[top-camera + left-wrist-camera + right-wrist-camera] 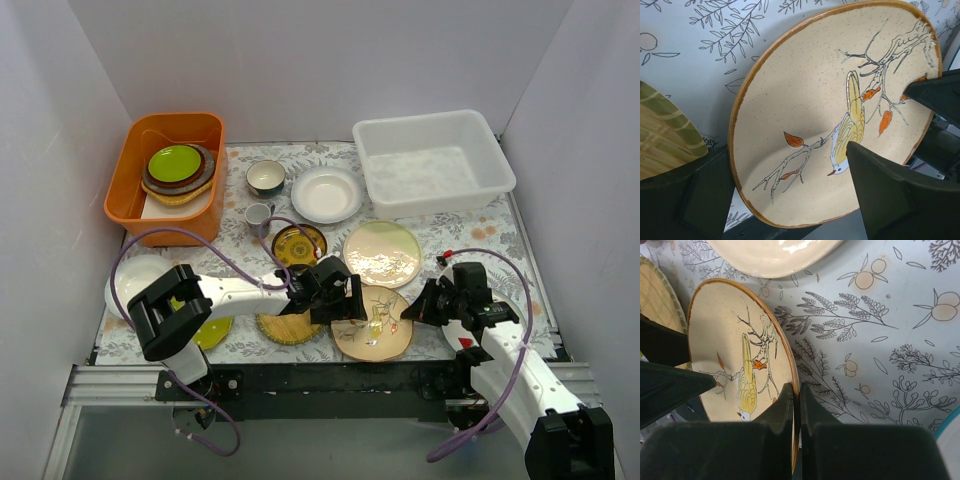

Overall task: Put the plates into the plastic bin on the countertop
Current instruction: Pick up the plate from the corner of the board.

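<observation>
- Right pincer (796, 390) was squeezed almost fully together on the right-hand rim of the bird-and-sprig plate (735, 340), with just the brown edge showing between its fingers.
- Left pincer (789, 146) was spread wide at the opposite edge of the bird-and-sprig plate and gripped nothing. Whether a finger touched the rim couldn't be made out.
- That plate sat at the front of the tabletop (470, 235), between the two arms. In the wrist views it looked kinda tipped rather than flat, but that was hard to be sure of.
- The plastic bin (440, 203) stood at the far right corner, well apart from the clamped plate, with its bare floor in plain view.
- A glossy cream plate (381, 253) lay between the bin and the bird-and-sprig plate, just beyond the latter.
- The woven-straw plate (285, 328) lay just left of the bird-and-sprig plate, partly under the left arm.
- Farther back in the middle were a small brown-and-yellow plate (299, 245) and a plain white plate (326, 194), with a teal-lined bowl (265, 177) and a grey cup (258, 215) near them.
- The orange tub (125, 180) at the far left held a stack topped by a lime plate (175, 162).
</observation>
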